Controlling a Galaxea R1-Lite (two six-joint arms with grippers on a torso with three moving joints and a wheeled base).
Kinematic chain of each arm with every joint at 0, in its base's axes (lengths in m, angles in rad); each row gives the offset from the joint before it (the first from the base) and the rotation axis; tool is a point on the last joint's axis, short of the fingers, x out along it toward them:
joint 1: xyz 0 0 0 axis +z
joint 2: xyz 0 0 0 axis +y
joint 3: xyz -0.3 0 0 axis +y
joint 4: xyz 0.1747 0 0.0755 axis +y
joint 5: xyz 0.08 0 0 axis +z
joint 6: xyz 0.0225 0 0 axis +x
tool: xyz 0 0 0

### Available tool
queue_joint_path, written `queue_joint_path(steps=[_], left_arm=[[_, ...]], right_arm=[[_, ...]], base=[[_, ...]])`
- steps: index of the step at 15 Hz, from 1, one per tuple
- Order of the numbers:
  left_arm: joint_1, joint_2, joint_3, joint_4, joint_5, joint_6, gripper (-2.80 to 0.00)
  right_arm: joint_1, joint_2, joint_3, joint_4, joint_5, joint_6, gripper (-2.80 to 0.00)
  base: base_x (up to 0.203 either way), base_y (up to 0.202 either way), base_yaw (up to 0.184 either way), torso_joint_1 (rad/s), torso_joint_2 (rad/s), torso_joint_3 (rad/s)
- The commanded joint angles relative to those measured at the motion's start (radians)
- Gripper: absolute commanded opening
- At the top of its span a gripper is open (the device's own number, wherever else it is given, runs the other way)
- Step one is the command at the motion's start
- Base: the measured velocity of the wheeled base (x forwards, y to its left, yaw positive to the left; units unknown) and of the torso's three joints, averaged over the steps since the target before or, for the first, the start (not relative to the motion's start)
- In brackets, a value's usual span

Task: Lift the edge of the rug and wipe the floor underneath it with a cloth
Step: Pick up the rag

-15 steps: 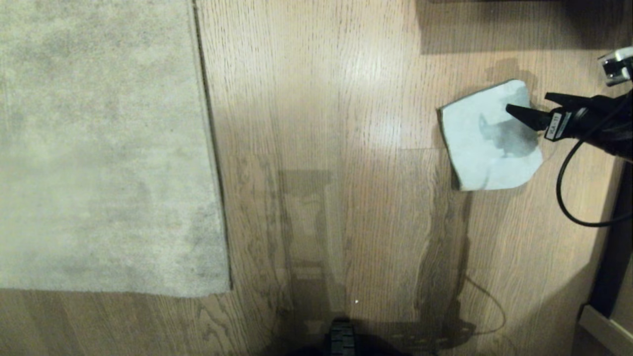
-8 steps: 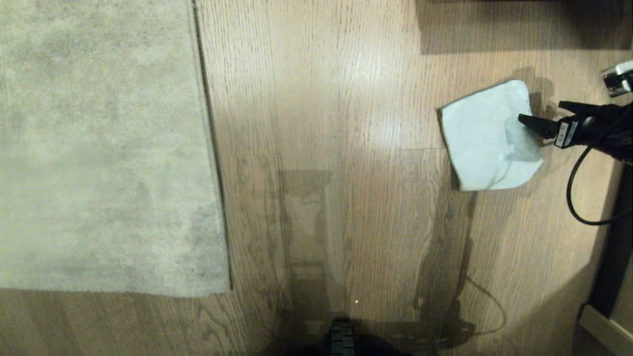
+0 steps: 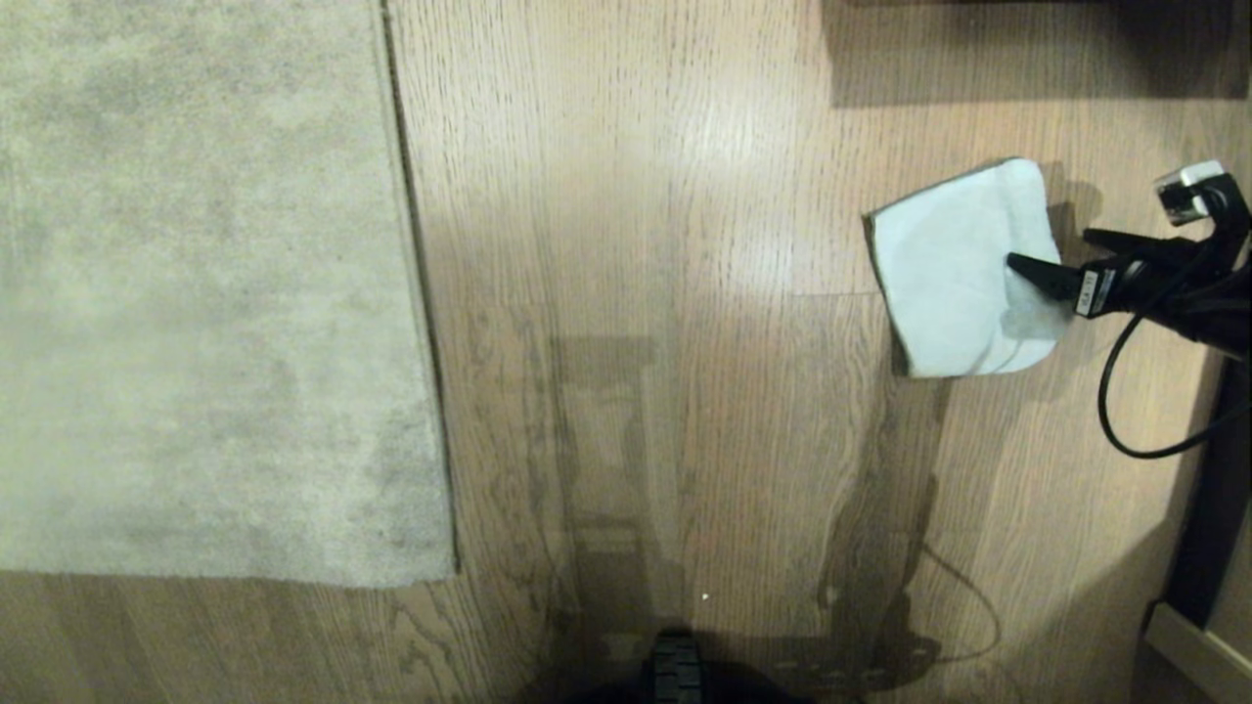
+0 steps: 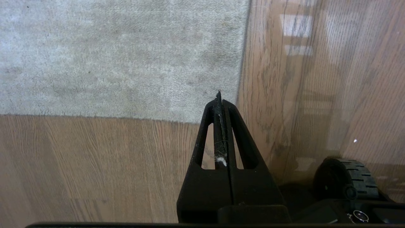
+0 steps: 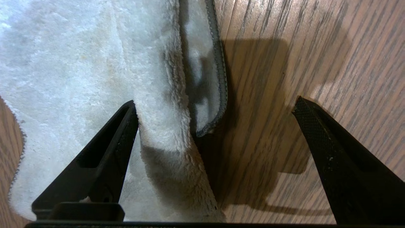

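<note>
step: cloth pickup | right gripper (image 5: 215,104) jaws wide, straddling cloth (image 3: 954,269) edge on floor (image 3: 636,244) | next: lower, close | left gripper (image 4: 219,95) closed, parked near rug edge (image 3: 416,293)

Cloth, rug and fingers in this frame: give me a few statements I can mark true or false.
1. The cloth lies on the floor, apart from the rug. True.
2. The right gripper has its fingers shut on the cloth. False: they are spread wide, one over the cloth's folded edge, one over bare floor.
3. The rug edge is lifted. False: it lies flat on the floor.
4. The left gripper has its fingers shut and holds nothing. True.
5. The cloth is pink. False: it is off-white with dark edging.
</note>
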State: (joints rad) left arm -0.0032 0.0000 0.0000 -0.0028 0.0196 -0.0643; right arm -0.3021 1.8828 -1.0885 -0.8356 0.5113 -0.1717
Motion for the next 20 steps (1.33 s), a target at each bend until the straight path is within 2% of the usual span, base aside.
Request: queue_joint_path(steps=[1, 13, 14, 20], left_arm=[[0.0, 0.0, 0.0, 0.0, 0.0, 0.0, -2.8], [0.0, 0.0, 0.0, 0.0, 0.0, 0.0, -2.8], [0.0, 0.0, 0.0, 0.0, 0.0, 0.0, -2.8], [0.0, 0.0, 0.0, 0.0, 0.0, -0.002, -2.8]], right_arm=[[0.001, 0.012, 0.015, -0.004, 0.003, -0.002, 0.0], [0.083, -0.007, 0.101, -0.016, 0.001, -0.009, 0.0], [0.086, -0.005, 0.111, -0.035, 0.001, -0.006, -2.8], [0.089, -0.052, 0.128, -0.036, 0.0, -0.002, -2.8]], base=[[0.0, 0.0, 0.0, 0.0, 0.0, 0.0], [0.0, 0.0, 0.0, 0.0, 0.0, 0.0], [0.0, 0.0, 0.0, 0.0, 0.0, 0.0], [0.0, 0.0, 0.0, 0.0, 0.0, 0.0]])
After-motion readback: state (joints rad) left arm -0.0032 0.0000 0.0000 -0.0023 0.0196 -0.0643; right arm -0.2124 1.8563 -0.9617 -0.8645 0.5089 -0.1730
